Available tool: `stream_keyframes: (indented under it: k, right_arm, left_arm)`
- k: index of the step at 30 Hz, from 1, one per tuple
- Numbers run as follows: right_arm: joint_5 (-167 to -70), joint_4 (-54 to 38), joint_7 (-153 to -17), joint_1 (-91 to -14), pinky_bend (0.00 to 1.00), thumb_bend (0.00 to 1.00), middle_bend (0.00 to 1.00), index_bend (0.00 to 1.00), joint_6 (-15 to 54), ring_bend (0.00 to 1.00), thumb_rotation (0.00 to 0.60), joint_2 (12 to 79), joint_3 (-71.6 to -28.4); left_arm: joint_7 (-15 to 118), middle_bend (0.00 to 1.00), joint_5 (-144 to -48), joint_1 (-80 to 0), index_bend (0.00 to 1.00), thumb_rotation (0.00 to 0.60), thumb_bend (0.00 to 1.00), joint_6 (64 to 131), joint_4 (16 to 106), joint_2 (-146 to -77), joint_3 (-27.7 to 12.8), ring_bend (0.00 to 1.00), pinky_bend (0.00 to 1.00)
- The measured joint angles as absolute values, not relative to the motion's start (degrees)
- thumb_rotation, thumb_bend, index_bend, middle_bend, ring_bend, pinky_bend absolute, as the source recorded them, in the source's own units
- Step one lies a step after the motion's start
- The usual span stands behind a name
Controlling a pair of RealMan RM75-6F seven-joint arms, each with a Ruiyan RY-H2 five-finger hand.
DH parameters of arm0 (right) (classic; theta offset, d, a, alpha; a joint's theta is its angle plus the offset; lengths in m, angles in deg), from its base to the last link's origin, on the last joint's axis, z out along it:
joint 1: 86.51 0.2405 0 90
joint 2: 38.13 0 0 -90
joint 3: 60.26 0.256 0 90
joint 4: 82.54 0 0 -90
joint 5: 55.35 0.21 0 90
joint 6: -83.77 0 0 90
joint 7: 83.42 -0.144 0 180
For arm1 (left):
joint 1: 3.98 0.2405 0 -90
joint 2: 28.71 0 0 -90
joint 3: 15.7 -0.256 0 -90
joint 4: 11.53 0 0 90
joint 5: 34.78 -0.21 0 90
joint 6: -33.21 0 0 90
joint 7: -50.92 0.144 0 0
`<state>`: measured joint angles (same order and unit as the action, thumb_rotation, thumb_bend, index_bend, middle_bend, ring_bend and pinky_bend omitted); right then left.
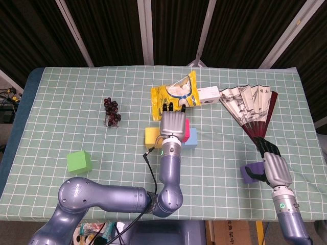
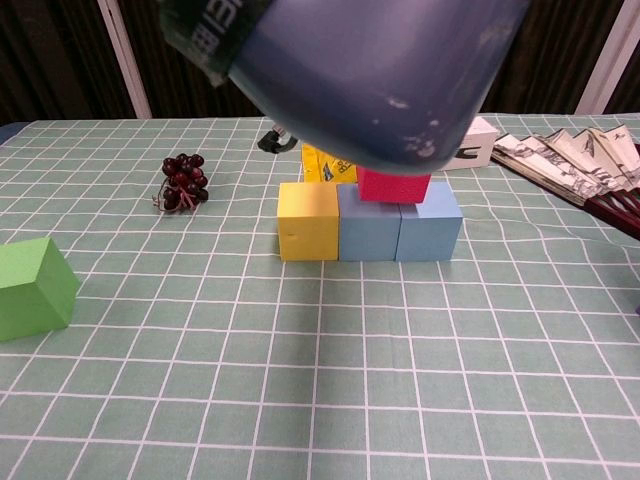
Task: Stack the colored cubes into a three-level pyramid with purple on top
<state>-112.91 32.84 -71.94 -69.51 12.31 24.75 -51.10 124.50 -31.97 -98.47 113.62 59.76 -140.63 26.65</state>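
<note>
- Near the middle of the table (image 1: 61, 102), the left hand (image 1: 173, 125) lies over the pink cube (image 2: 394, 185), which is being lowered onto the two blue cubes (image 2: 400, 222) of the bottom row; the yellow cube (image 2: 308, 220) closes this row on its left side.
- The left hand still grips the pink cube.
- The right hand (image 1: 273, 168) rests near the front right edge with its fingers curled around the purple cube (image 1: 250, 173), so it seems to hold it.
- The green cube (image 1: 79, 161) stands alone, well apart to the front left of the row, and the left hand is clearly the nearer one to it.
- My judgement: the second level needs the green cube beside the pink one, over the yellow and the left blue cube, so the coming reach goes left and toward the robot.
- Open cloth lies between the row and the green cube; the grapes (image 1: 111, 112) are behind this path, the snack bag (image 1: 176, 91) just behind the row.
- The folding fan (image 1: 253, 104) lies between the purple cube and the far right edge.
</note>
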Motion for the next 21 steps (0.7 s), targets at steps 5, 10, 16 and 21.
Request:
stream_keyframes:
  k: [5, 10, 16, 21]
  right_arm:
    - [-112.87, 32.86, -72.13, -69.46, 0.00, 0.34, 0.06, 0.00, 12.38, 0.00, 0.600, 24.67, -51.10]
    - [-112.82, 32.87, -72.22, -69.42, 0.00, 0.34, 0.06, 0.00, 12.50, 0.00, 0.600, 24.63, -51.20]
    - [-112.88, 32.98, -72.40, -69.38, 0.00, 0.34, 0.06, 0.00, 12.50, 0.00, 0.600, 24.52, -51.16]
    - [-112.99, 33.00, -72.53, -69.35, 0.00, 0.34, 0.06, 0.00, 12.63, 0.00, 0.600, 24.46, -51.27]
  left_arm:
    - [124.74, 0.41, -32.35, -98.69, 0.00, 0.600, 0.32, 113.38, 59.21, -141.25, 26.77, 0.00, 0.00]
    - [125.12, 0.41, -32.38, -98.80, 0.00, 0.600, 0.32, 113.22, 58.57, -141.85, 26.88, 0.00, 0.00]
    - [125.35, 0.41, -32.67, -99.00, 0.00, 0.600, 0.32, 113.02, 57.82, -142.41, 27.24, 0.00, 0.00]
    - [125.35, 0.41, -33.19, -99.18, 0.00, 0.600, 0.32, 112.87, 57.38, -142.88, 27.36, 0.00, 0.00]
